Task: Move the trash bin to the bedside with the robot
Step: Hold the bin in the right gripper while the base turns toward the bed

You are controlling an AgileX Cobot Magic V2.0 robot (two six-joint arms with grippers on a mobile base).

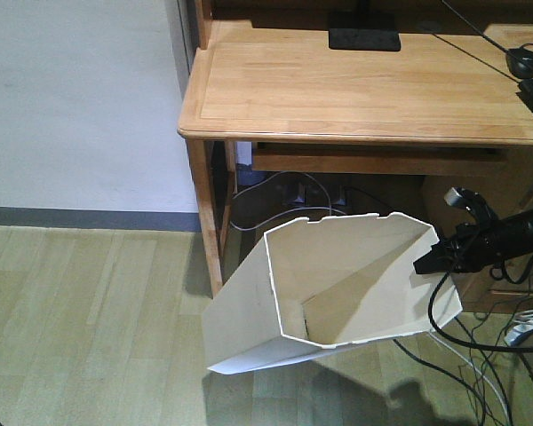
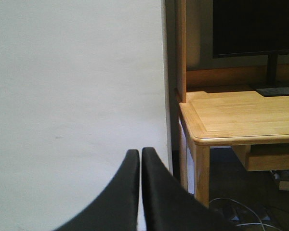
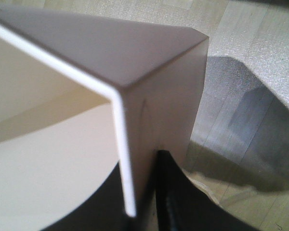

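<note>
- trash bin [image 1: 338, 284]: off-white plastic with faceted thin walls, and it looks empty. Judged light and fairly stiff, though the wall may flex at the rim and the smooth surface could slip in a pinch.
- It sits tipped over the wood floor [image 1: 89, 319], mouth up toward 1 o'clock and base toward 7 o'clock. Can't tell if the base touches the floor.
- Best hold is probably the rim near a folded corner, where the wall is stiffest; a flat panel would bow.
- right gripper [image 1: 431, 257]: at the bin's 3 o'clock rim corner, with the thin black arm coming in from the right edge. In the right wrist view the jaws pinch the bin wall just beside the corner fold, one finger inside and one outside.
- left gripper [image 2: 140, 187]: jaws pressed together, holding nothing, pointed at the white wall [image 2: 72, 86].
- desk [image 1: 355, 89]: at the bin's 12 o'clock, near, with its leg just beside the bin.
- cables [image 1: 480, 346]: on the floor at 4 o'clock, a likely snag risk.
- Bed not in view, so the carry is judged barely begun.
</note>
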